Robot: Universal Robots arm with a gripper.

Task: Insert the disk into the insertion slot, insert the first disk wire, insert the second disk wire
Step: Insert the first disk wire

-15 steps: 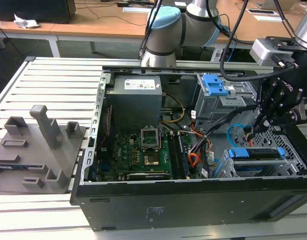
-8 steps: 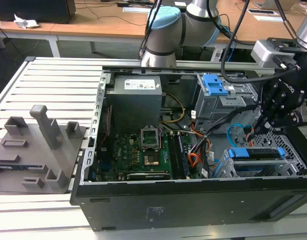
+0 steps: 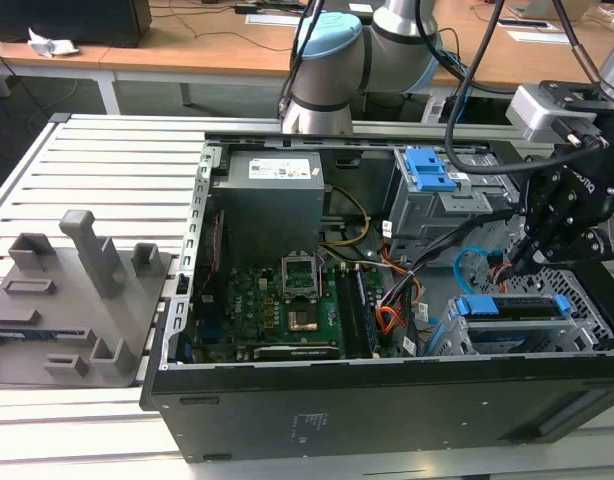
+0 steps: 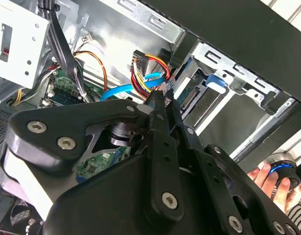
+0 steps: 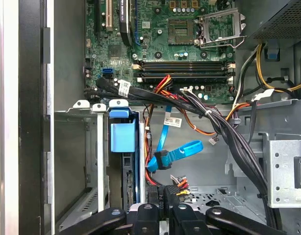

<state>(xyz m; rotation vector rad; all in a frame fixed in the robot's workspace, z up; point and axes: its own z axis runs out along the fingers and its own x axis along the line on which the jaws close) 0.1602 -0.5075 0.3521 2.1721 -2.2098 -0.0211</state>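
The disk [image 3: 512, 306] already sat in the insertion slot [image 3: 587, 292], at about four o'clock in the open case [image 3: 387, 410] in the exterior view, so the first disk wire [image 5: 178, 186] seemed the step in hand. The tool [image 5: 165, 201] was pinched nearly closed on that wire's black plug, near the disk. The second disk wire [image 5: 182, 151] curled loose nearby. Seating the plug would likely call for squaring it to the disk's connector.
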